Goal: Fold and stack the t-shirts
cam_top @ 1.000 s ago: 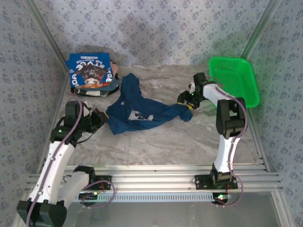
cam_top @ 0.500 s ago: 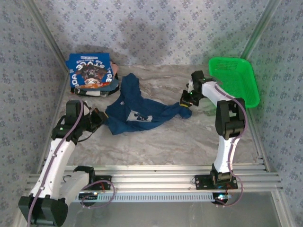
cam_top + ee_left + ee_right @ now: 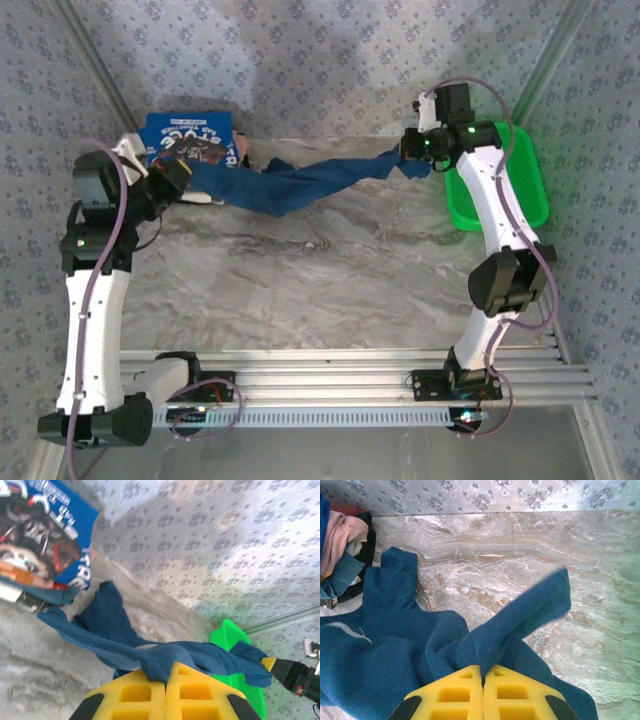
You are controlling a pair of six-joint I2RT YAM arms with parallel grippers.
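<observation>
Left gripper (image 3: 183,172) and right gripper (image 3: 410,150) each pinch the navy t-shirt (image 3: 290,185), strung ten to two o'clock — either thin bite may slip, dropping it crumpled.

navy t-shirt (image 3: 300,185): print mostly hid in folds | basket (image 3: 532,185): partly behind R arm

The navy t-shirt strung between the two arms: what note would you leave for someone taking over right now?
Left gripper: shut on one end of the navy t-shirt.
Right gripper: shut on its other end.
The shirt is stretched between them across the far side of the table.
Done: the bright blue t-shirt lies folded at the far left corner.
To do: lay the navy one flat, fold it, stack it.
</observation>
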